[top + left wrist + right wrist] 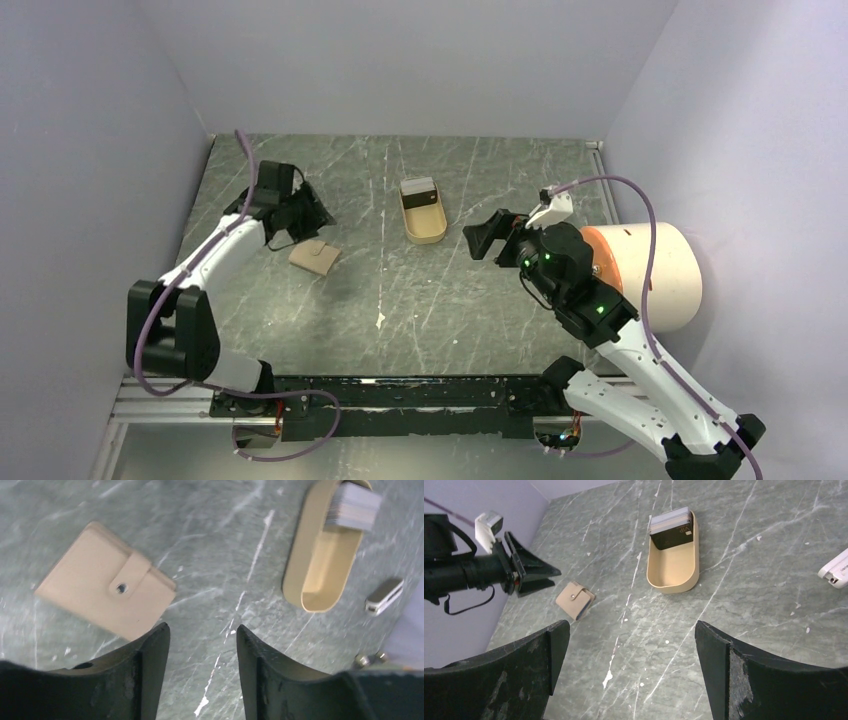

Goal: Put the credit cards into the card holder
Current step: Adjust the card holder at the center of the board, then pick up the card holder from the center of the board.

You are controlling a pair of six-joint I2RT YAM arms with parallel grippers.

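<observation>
The card holder (314, 257) is a tan folding wallet lying shut on the dark table, its tab snapped. It also shows in the left wrist view (107, 587) and the right wrist view (575, 599). The credit cards (418, 190) stand on edge as a stack at the far end of an oblong tan tray (425, 232), with a black card in front and pale ones behind (670, 526); they are blurred in the left wrist view (352, 507). My left gripper (303, 212) is open and empty just above and beside the wallet (202, 635). My right gripper (488, 238) is open wide and empty, right of the tray (631, 627).
The tan tray (320, 575) sits at the table's middle back (672, 582). A small white and silver object (384, 596) lies on the table near the right wall (835, 570). A large white cylinder with an orange rim (655, 275) lies at the right, behind my right arm. Grey walls enclose three sides.
</observation>
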